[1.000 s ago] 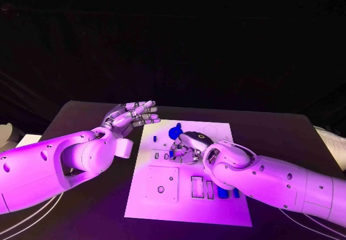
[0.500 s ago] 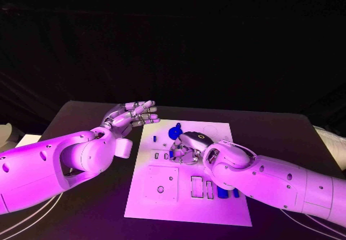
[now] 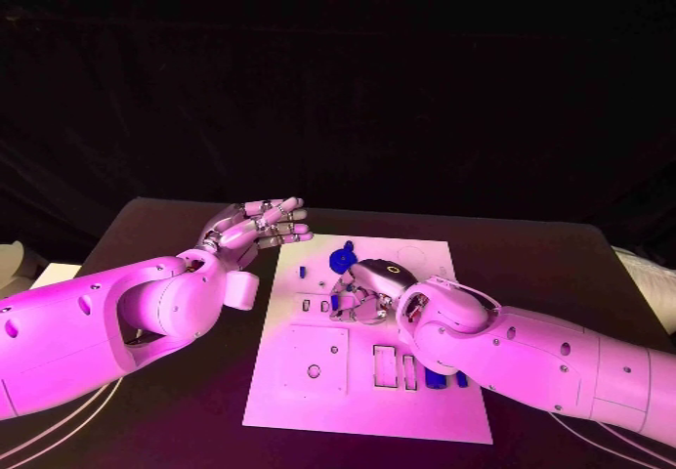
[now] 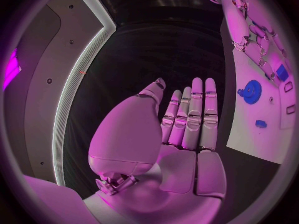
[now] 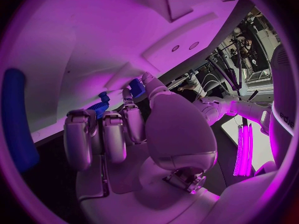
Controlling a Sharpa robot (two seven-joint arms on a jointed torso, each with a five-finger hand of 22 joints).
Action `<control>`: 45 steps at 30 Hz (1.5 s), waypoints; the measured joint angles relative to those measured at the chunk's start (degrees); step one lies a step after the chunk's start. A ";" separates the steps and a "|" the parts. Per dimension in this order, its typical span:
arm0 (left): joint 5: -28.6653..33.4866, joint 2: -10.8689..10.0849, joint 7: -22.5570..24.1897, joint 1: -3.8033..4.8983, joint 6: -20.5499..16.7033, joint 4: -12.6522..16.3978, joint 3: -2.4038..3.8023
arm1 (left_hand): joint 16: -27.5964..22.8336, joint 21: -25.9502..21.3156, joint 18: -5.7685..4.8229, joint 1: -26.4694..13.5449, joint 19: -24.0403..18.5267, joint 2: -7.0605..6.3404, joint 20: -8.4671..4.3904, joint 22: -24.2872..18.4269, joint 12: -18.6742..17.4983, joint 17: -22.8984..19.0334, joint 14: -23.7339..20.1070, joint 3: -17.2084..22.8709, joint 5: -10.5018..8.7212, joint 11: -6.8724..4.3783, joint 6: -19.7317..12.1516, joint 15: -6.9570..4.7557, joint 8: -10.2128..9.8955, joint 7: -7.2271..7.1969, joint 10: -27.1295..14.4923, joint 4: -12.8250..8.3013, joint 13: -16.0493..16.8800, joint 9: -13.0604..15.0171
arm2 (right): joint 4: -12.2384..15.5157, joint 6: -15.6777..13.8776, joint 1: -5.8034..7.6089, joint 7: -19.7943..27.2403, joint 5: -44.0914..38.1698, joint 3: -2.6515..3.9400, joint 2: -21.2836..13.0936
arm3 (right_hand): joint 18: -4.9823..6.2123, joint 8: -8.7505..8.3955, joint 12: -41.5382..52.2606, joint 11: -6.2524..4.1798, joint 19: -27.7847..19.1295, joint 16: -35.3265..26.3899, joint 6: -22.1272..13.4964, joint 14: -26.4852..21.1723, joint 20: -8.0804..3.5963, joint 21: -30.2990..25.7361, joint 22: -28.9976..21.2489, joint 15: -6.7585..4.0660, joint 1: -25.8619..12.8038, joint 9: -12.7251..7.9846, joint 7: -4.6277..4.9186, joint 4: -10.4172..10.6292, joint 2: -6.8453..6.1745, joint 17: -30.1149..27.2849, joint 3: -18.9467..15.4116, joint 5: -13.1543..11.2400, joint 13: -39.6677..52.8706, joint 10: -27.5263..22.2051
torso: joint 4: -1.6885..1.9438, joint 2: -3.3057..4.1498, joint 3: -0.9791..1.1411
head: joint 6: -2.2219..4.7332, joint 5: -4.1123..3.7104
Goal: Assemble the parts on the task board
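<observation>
A white rectangular task board [image 3: 369, 391] lies in the middle of a black table [image 3: 549, 254], its long side running from six o'clock to twelve o'clock in the head view.

The robot's left hand [image 3: 262, 225] is raised beside the board's far left corner, at about ten o'clock from the board's middle. Its fingers are straight and held together, palm bare, grasping nothing. It seems parked there to keep out of the working hand's way.

The robot's right hand [image 3: 363, 291] is bent down onto the upper middle of the board, fingers curled toward the surface. In the right wrist view, its fingertips [image 5: 136, 89] meet a small blue part [image 5: 99, 104] close against the white plate. It appears to be pinching or pressing that piece into place, though the exact grip cannot be told.

A blue toothed gear wheel [image 3: 343, 260] sits on the board just beyond the right hand, at twelve o'clock from it. Blue cylinders rest near the board's right edge, partly behind the right forearm, probably waiting their turn.

No brand, label or writing can be read on the board or the parts.
</observation>
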 measured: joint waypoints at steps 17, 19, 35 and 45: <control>-1.12 0.42 -1.87 0.00 0.57 -1.96 0.00 | 4.03 3.36 0.66 -1.50 7.17 0.64 -2.99 1.37 2.02 4.08 9.69 0.20 0.00 -2.62 3.43 -3.08 0.46 -1.76 7.18 -0.03 0.96 0.31 | 5.80 -9.77 0.35 7.37 5.88 1.24 -5.42 | 0.00 -0.49 -3.89 1.12 -0.01 -0.25 -4.08 0.00 0.82 -1.25 0.04 0.83 -0.38 -0.74 1.21 2.12 0.37 -0.01 -5.97 -0.05 0.00 -2.35 | -0.03 -0.13 0.10 | 0.27 0.36; -2.74 0.72 -3.48 0.00 0.99 -2.94 0.00 | 8.18 6.30 0.66 -2.02 11.71 0.09 -4.82 2.76 3.26 6.97 15.68 0.15 -0.23 -4.23 4.68 -4.93 0.72 -3.01 10.84 0.67 1.60 0.43 | 6.59 -9.74 1.33 10.00 8.94 1.49 -7.05 | 0.00 -0.49 -4.68 1.22 -0.17 -0.35 -4.78 0.00 0.98 -1.68 0.04 0.83 0.11 -0.74 1.30 2.29 0.85 -0.01 -6.78 -0.79 0.00 -2.90 | -0.07 -0.22 0.13 | 0.31 0.44; -33.49 4.13 -35.70 1.55 8.83 -6.97 0.09 | 81.01 59.31 -4.26 -9.79 25.40 -0.03 -10.19 57.39 50.09 64.32 17.91 -8.49 -1.13 -9.50 8.19 -9.93 10.85 -7.79 15.47 7.51 46.02 7.62 | 8.26 -4.60 9.06 18.72 39.60 1.97 -19.91 | 0.00 -0.23 -7.47 1.11 -0.52 -1.47 -4.98 0.01 1.33 -3.01 0.03 1.23 3.62 -0.46 1.10 1.74 3.55 -0.01 -8.07 -0.63 0.02 -4.41 | -1.10 -2.27 0.89 | -0.44 1.69; -51.27 10.80 -55.18 2.92 15.38 -11.72 0.15 | 81.01 68.80 -5.84 -16.04 27.01 1.23 -11.29 69.68 62.12 64.31 17.92 -16.27 -5.60 -10.92 5.83 -11.03 22.20 -10.00 16.80 7.73 58.59 17.95 | 7.12 -4.03 9.65 19.17 47.30 1.77 -21.32 | 0.00 -0.24 -7.47 1.11 -0.52 -1.93 -4.79 0.01 1.33 -3.24 0.02 1.23 3.62 -0.41 0.91 1.58 3.55 0.03 -8.23 -0.11 -0.21 -4.41 | -1.47 -3.24 1.51 | -1.03 2.73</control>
